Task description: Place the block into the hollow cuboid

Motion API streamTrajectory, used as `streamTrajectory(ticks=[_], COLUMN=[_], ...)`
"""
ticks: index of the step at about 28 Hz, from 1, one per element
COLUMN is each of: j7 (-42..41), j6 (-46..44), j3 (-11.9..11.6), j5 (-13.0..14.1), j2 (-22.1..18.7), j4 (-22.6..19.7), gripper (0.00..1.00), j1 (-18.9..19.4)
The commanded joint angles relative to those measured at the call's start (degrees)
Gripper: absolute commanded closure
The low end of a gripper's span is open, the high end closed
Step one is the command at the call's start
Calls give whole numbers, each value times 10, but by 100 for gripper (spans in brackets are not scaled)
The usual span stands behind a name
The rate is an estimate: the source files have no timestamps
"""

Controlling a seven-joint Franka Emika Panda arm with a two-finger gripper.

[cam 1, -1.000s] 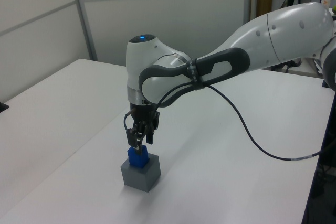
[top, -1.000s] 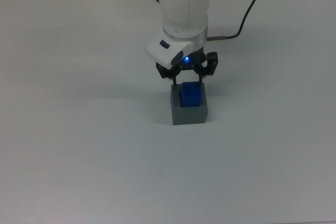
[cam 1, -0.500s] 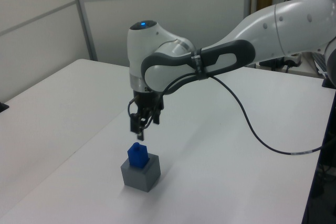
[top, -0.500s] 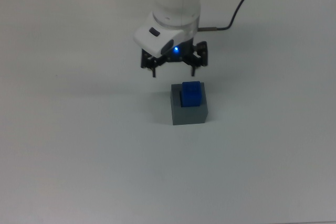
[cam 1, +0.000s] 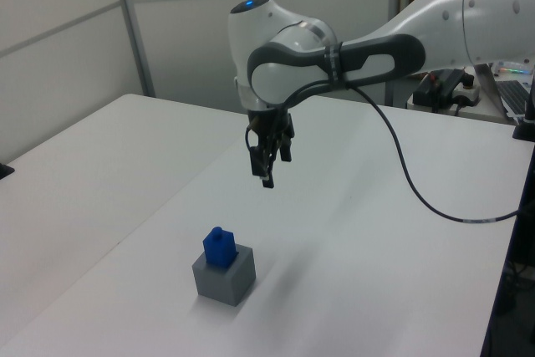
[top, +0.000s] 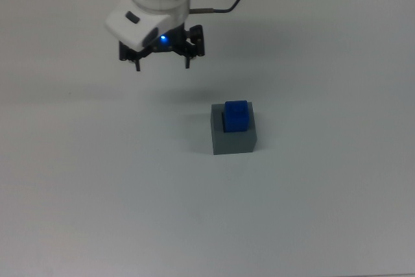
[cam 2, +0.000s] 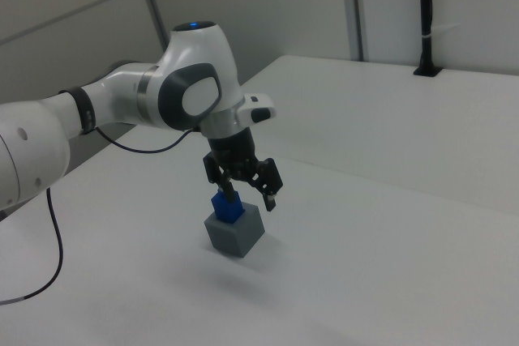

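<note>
Fingers (top: 137, 65) of the gripper (top: 162, 64) are seen spread apart with nothing held between them, pointing down above the bare white counter (top: 324, 212). In the top view the gripper hangs toward the top view's upper left, well apart from the hollow cuboid (top: 233, 137); in the left view the gripper (cam 1: 267, 169) is raised clear above the counter, up and toward the left view's right of the cuboid (cam 1: 224, 275). A small blue light is lit on the top of the white hand. The block (top: 236, 115), a bright-blue cube, is seated in the recess of the grey cuboid, with its upper part standing out above the rim; this is confirmed in the left view (cam 1: 219, 247) and the right view (cam 2: 228, 206). A black cable (cam 1: 418, 198) is run from the arm's wrist and hangs in a loop over the counter. No brand, label or writing can be read on the arm, the block or the cuboid.
</note>
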Motion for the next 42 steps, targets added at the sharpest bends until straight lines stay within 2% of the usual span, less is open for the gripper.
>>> streamTrajectory(ticks=[1,42], j7=[-9,0], j6=[-12,-12], j3=[0,2], j5=[-6,2], j2=[-7,-7], j4=[-2,-1], gripper=[0,0], j1=[-10,-18])
